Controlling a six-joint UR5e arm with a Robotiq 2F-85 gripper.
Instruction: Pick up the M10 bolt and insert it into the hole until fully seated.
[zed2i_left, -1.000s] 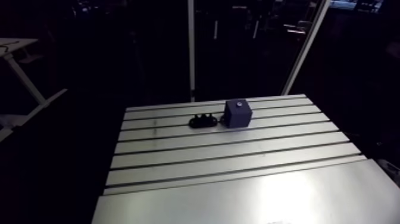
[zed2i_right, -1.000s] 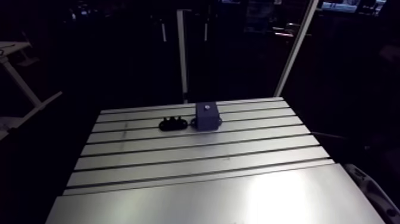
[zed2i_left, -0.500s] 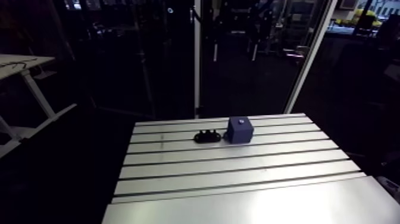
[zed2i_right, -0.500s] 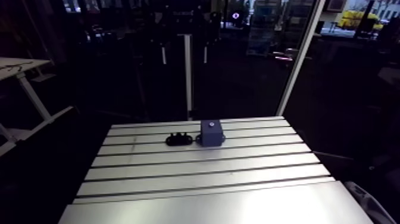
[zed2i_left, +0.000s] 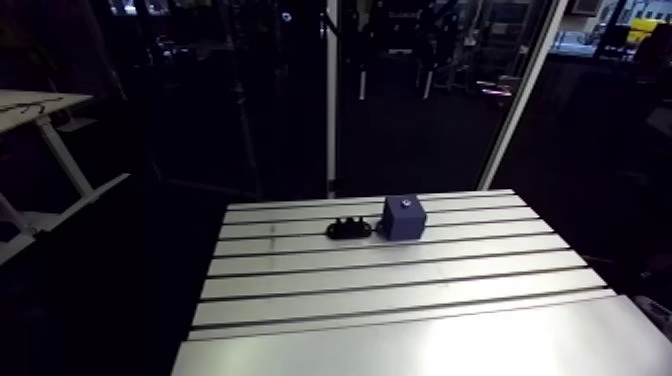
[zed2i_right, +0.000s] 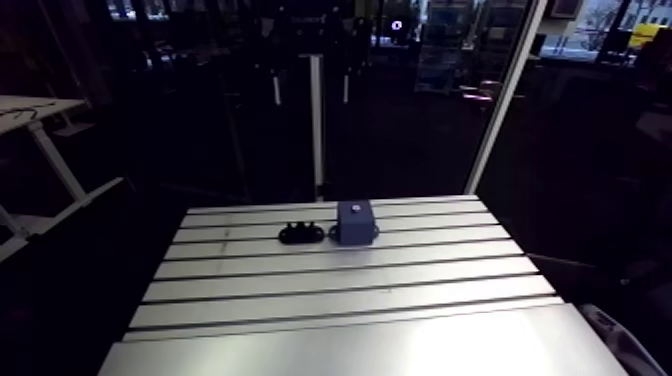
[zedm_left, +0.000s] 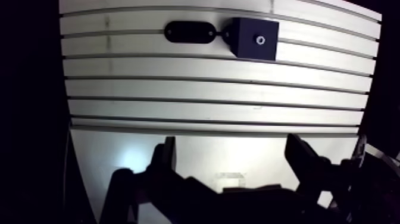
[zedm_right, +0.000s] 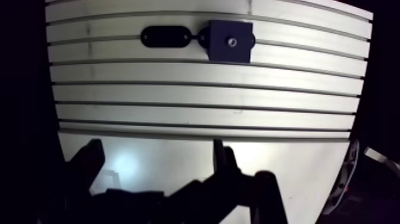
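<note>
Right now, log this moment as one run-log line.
hand: open, empty, short of both parts | dark blue cube block: on slotted aluminium table, hole on top | black oval holder: beside block

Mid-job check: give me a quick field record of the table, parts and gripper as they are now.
table: slotted aluminium
block: dark blue cube, at the table's far side
hole: small bright ring in the block's top face
holder: black oval piece beside the block; contact unclear
M10 bolt: cannot be made out
gripper: open, nothing between the fingers, well short of both parts
</note>
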